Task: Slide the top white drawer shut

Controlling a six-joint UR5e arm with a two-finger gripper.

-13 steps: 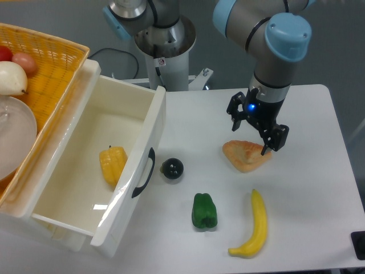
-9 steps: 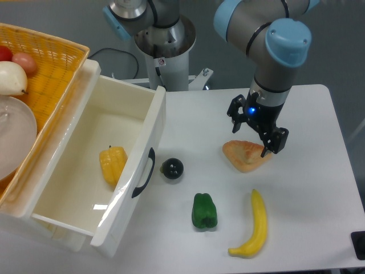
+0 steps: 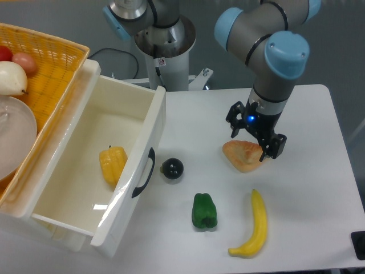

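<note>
The top white drawer [image 3: 85, 171] stands pulled far out, so closing it has not begun; this looks like the approach step. The tool [image 3: 251, 138] hangs over a piece of orange-brown bread [image 3: 245, 155] on the white desk [image 3: 319, 188], its two black fingers spread apart and gripping nothing. The drawer lies well off to the tool's left in the picture, on the far side of a small black ball [image 3: 171, 168].

As a judgement, the next move calls for the tool to travel across to the drawer's front panel, meet it near the curved black handle [image 3: 145, 173], and push squarely along the slide direction. The ball sits just beside that front, so the path should skirt it.

The drawer is a deep, glossy white box, open at the top, with one yellow bell pepper [image 3: 112, 164] lying inside. A green bell pepper [image 3: 204, 210] and a banana [image 3: 253, 224] lie on the desk below the tool in the picture.
</note>
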